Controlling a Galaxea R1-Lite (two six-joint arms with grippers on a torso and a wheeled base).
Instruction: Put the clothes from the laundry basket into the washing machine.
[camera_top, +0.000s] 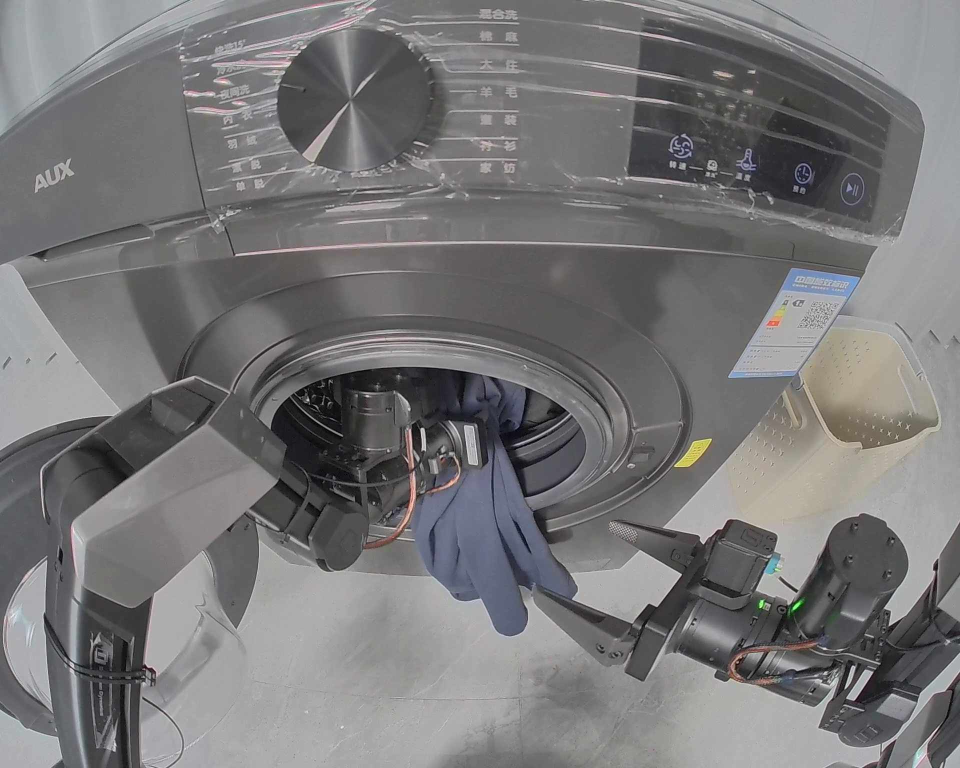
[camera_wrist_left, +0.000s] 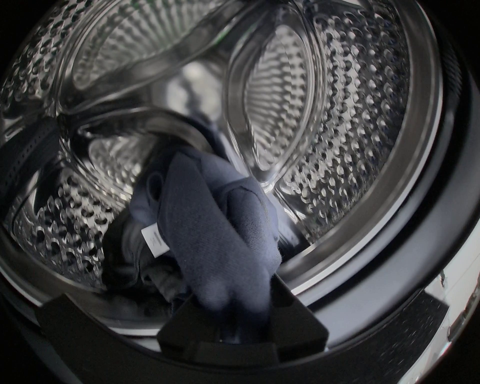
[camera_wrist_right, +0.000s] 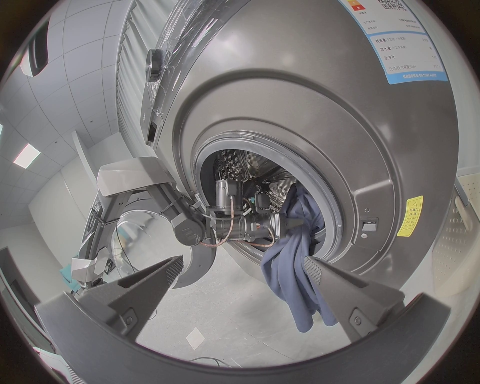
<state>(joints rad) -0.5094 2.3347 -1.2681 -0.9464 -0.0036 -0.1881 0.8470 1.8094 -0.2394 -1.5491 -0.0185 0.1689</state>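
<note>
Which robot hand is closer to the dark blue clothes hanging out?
Left. The left gripper is clamped on the navy garment at the washing machine's drum opening. The right gripper is open outside, beside the garment's dangling end.

**Three camera stations at the washing machine**

Head view: set high and close before the washing machine (camera_top: 480, 290), facing forward and down, spanning control panel (camera_top: 750, 120) to floor (camera_top: 380, 660). Left wrist view: at the door opening (camera_top: 600, 400), facing into the drum (camera_wrist_left: 325, 100), very near the navy garment (camera_wrist_left: 215, 240) gripped by the left pincer (camera_wrist_left: 235, 310). Right wrist view: low and outside, on the right, facing the machine's front between the parted fingers of the right pincer (camera_wrist_right: 241, 262). Head and right wrist views share the door opening, the hanging garment and the left arm (camera_top: 160, 480).
</note>
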